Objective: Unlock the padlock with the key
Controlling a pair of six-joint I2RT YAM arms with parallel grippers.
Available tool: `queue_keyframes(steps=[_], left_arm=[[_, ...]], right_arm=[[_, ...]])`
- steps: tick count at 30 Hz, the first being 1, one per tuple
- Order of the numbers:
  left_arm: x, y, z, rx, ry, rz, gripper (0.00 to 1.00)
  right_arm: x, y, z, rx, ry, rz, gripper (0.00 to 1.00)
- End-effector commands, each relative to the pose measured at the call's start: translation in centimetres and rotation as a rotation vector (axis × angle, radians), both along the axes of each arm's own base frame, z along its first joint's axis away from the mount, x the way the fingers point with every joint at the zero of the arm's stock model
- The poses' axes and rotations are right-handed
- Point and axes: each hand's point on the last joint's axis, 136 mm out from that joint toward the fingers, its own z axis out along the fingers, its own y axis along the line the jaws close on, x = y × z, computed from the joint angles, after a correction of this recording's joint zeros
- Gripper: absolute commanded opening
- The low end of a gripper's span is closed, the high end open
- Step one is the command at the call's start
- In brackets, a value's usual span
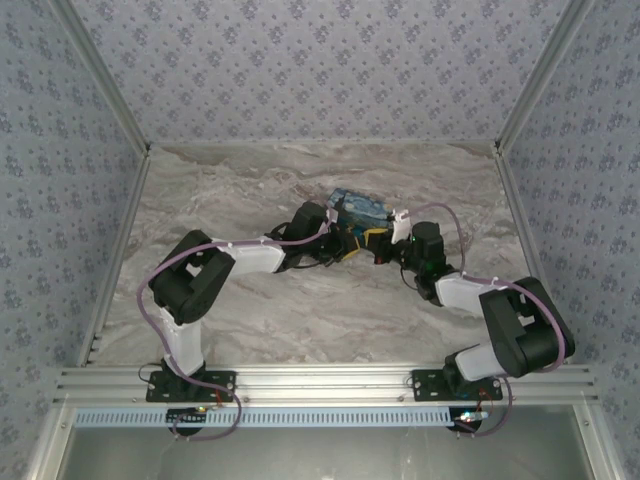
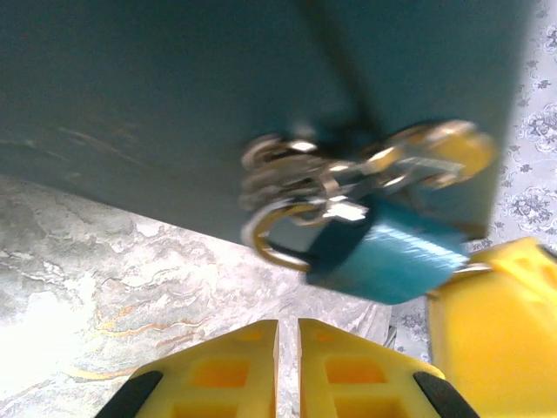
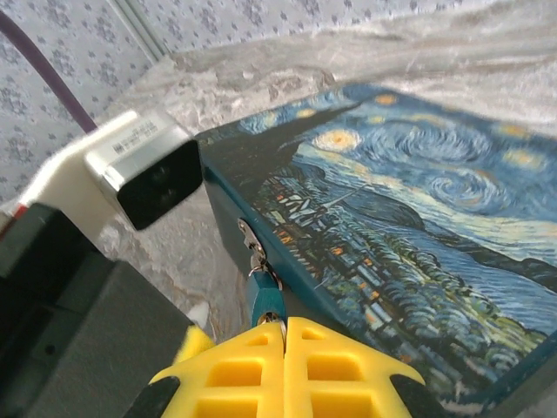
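My left arm (image 1: 250,258) bends at the elbow and stretches toward 2 o'clock. My right arm (image 1: 515,335) folds and reaches toward 10 o'clock. My left gripper (image 1: 347,243) and right gripper (image 1: 378,240) sit just beside each other, tips facing. The right one has its yellow fingers (image 2: 231,370) drawn together with a thin seam between; the left one is slightly open.

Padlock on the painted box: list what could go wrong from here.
1. The padlock hangs from the hasp of the box. The left gripper sits slightly open below, not holding it, so a push may just swing it.
2. The right gripper is shut right at the padlock, near the left one; the fingers could collide.
3. Whether the key is seated is too small to tell; a turn might slip.
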Motion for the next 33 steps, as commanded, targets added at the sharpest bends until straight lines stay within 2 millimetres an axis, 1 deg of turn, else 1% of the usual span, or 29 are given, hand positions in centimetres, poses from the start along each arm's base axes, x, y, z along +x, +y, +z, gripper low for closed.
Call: queue_keyframes(steps=[1,4,6,12,15,16,19,23,29,33], left_arm=[[0.0,0.4,0.7,-0.006,-0.021,0.002,0.13],[0.1,0.9,0.8,-0.004,-0.023,0.015,0.13],[0.3,1.5,1.0,-0.004,-0.03,0.032,0.15],[0.8,3.4,1.3,-0.003,-0.039,0.092,0.31],[0.9,4.0,1.0,-0.014,-0.02,0.115,0.41],[0.8,4.1,0.7,-0.017,-0.011,0.118,0.43],[0.7,4.0,0.1,-0.036,0.017,0.128,0.45],[0.6,3.9,-0.8,-0.071,0.06,0.15,0.47],[0.2,3.6,-1.7,-0.09,0.102,0.176,0.48],[0.0,4.0,-2.5,-0.091,0.122,0.215,0.48]], right_arm=[[-0.4,0.0,-1.5,-0.032,0.007,0.0,0.0],[-0.7,0.3,-2.5,-0.044,0.028,0.006,0.0],[-1.1,0.5,-3.2,-0.055,0.041,0.011,0.0],[-2.0,0.9,-4.9,-0.077,0.078,0.014,0.0],[-2.6,0.9,-5.7,-0.091,0.096,0.009,0.0],[-2.7,0.9,-5.9,-0.092,0.1,0.005,0.0],[-3.2,0.9,-6.4,-0.088,0.117,-0.004,0.0],[-3.4,0.9,-6.8,-0.068,0.14,-0.026,0.0],[-3.8,1.6,-6.7,-0.038,0.151,-0.038,0.0],[-3.9,1.9,-6.6,-0.015,0.167,-0.058,0.0]])
